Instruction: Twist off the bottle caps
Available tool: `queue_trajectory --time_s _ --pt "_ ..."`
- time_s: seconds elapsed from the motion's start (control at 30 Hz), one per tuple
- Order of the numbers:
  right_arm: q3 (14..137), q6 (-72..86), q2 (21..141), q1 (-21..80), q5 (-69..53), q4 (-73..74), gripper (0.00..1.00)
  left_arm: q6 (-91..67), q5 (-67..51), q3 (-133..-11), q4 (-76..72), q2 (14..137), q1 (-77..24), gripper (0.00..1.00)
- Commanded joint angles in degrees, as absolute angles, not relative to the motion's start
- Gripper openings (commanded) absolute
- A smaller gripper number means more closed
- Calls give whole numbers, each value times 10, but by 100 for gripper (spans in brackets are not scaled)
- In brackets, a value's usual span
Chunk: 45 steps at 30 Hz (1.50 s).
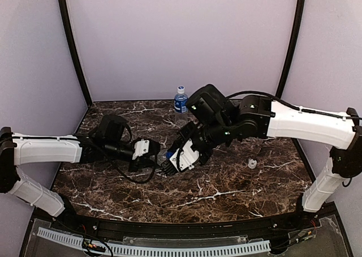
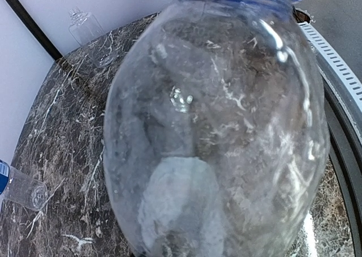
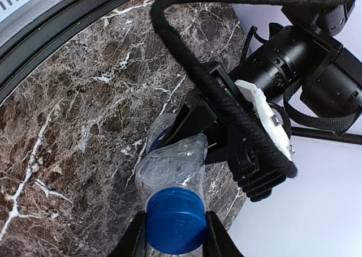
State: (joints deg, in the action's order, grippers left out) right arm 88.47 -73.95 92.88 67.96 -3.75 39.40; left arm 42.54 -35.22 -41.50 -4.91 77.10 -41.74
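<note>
Right tool [image 3: 176, 235] pinches round blue cap [image 3: 174, 222]; left tool [image 3: 195, 131] apparently clamps crinkled clear bottle [image 2: 215, 132].

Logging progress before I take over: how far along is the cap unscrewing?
Not done yet; one white cap lies loose on the table. In hand: left gripper holds a bottle; right gripper, jaws shut, pinches its blue cap. Left: the standing bottle at the back, capped.

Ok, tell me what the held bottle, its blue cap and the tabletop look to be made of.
Bottle: thin clear plastic, glossy; the marble pattern shows through it, and its wall looks crinkled. Blue cap: opaque plastic, smooth, soft sheen. Tabletop: dark marble look with white veins, slightly glossy; real stone or printed laminate, cannot tell.
</note>
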Motion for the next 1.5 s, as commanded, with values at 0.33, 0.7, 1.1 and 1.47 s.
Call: queue_trajectory --time_s 0.33,0.7,1.1,1.47 --pt "798 -672 857 681 11 217 89 386 -328 -397 -100 744 -419 15" --pt "952 -92 899 584 -54 264 94 278 -74 -376 -283 754 -420 16" --pt "1077 136 989 541 -129 395 78 273 -43 -380 -287 757 -419 17" --pt "1164 103 1075 576 -61 472 50 275 -50 -381 -283 759 -420 18"
